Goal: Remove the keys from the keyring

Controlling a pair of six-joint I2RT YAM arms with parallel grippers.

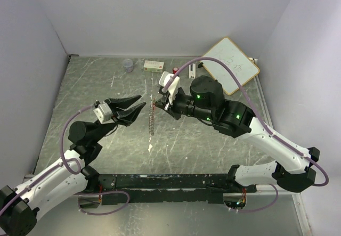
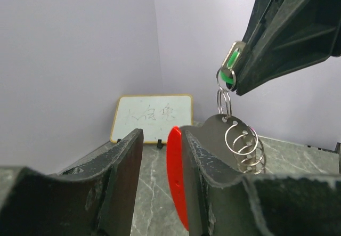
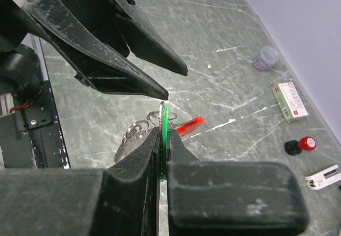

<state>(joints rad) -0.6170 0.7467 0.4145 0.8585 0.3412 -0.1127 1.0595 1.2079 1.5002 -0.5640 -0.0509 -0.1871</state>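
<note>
The right pincer (image 3: pixel 164 135) is clamped on the green key (image 3: pixel 165 113), so the keyring (image 1: pixel 152 120) dangles over the counter (image 1: pixel 213 151), the red key (image 3: pixel 189 124) by its coils. The left pincer (image 1: pixel 143 100), 2 fingers (image 2: pixel 122 167) apart, sits just beside (whiteboard (image 1: pixel 232 65) scrawl is unreadable).

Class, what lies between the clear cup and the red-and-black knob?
A white rectangular box, shown in the top and right wrist views.
</note>
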